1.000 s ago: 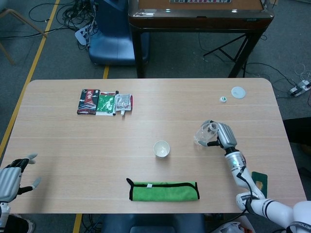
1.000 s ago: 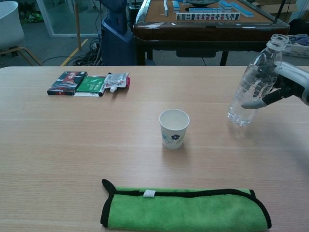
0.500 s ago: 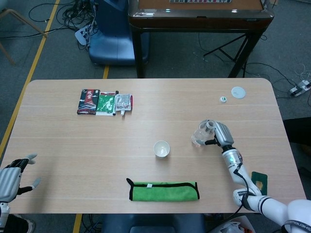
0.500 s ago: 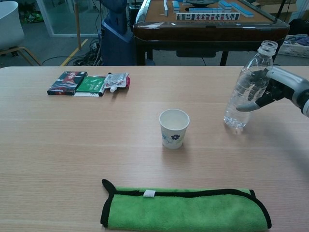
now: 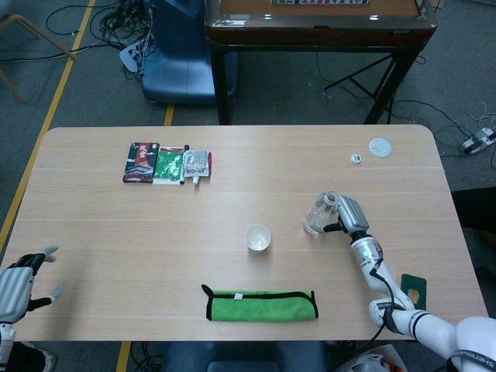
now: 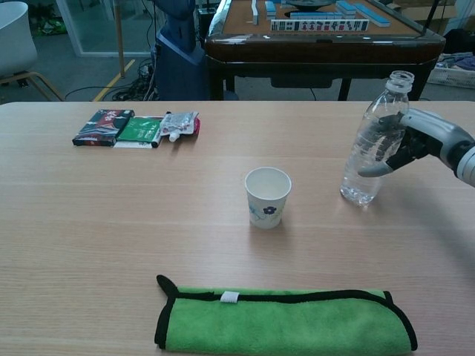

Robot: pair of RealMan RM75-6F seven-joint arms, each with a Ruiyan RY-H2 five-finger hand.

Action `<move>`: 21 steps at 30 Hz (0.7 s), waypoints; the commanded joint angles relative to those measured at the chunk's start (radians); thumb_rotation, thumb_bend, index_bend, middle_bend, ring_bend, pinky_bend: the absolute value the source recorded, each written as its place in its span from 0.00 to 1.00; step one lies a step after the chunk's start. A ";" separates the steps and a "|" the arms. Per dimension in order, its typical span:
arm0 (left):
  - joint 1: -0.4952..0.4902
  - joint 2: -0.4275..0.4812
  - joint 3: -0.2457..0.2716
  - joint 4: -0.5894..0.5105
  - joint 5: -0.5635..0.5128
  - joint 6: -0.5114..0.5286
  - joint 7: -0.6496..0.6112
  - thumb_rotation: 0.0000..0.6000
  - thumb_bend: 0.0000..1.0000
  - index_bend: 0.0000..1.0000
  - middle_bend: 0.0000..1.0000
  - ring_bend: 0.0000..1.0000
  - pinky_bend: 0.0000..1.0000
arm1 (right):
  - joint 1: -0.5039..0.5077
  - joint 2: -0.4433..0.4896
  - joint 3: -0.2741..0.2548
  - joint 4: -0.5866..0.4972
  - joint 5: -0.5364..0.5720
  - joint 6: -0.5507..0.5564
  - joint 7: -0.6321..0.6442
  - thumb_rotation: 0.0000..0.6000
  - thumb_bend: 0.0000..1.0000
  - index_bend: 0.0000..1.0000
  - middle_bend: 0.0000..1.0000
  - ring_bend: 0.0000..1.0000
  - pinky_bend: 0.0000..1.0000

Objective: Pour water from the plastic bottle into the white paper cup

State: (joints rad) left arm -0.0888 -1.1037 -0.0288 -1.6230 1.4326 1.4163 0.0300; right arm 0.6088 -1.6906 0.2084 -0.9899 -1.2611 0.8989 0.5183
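Observation:
A clear plastic bottle (image 6: 371, 144) (image 5: 318, 216) without a cap stays nearly upright, held with its base on the table to the right of the white paper cup (image 6: 267, 196) (image 5: 257, 238). My right hand (image 6: 407, 141) (image 5: 347, 215) grips the bottle's side from the right. The cup stands upright mid-table, a gap apart from the bottle. My left hand (image 5: 22, 277) hangs at the table's near left edge, fingers apart and holding nothing; the chest view does not show it.
A folded green cloth (image 6: 286, 320) (image 5: 261, 304) lies near the front edge. Three snack packets (image 6: 137, 126) (image 5: 167, 163) sit at the back left. A small bottle cap (image 5: 356, 158) and a white lid (image 5: 380, 146) lie at the back right.
My right hand has carried the bottle left toward the cup. The left hand and the cup have not moved.

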 commanded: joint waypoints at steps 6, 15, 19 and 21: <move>0.000 -0.001 0.000 0.001 0.000 -0.001 0.003 1.00 0.22 0.21 0.34 0.27 0.44 | 0.000 0.007 0.005 -0.004 -0.001 -0.015 -0.001 1.00 0.08 0.58 0.52 0.40 0.52; 0.000 -0.001 0.000 0.001 -0.001 0.000 0.003 1.00 0.22 0.21 0.34 0.27 0.44 | 0.000 0.020 0.005 -0.011 0.003 -0.036 -0.024 1.00 0.03 0.40 0.34 0.28 0.51; 0.000 -0.001 0.000 0.001 -0.001 0.000 0.003 1.00 0.22 0.21 0.34 0.27 0.44 | 0.000 0.025 0.006 -0.016 0.003 -0.038 -0.036 1.00 0.00 0.26 0.24 0.22 0.48; 0.000 -0.001 0.000 0.001 -0.001 0.000 0.004 1.00 0.22 0.21 0.34 0.27 0.44 | -0.001 0.027 0.007 -0.020 0.001 -0.033 -0.042 1.00 0.00 0.19 0.20 0.20 0.46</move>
State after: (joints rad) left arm -0.0891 -1.1048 -0.0290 -1.6215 1.4316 1.4158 0.0335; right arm 0.6081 -1.6646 0.2146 -1.0092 -1.2596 0.8644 0.4777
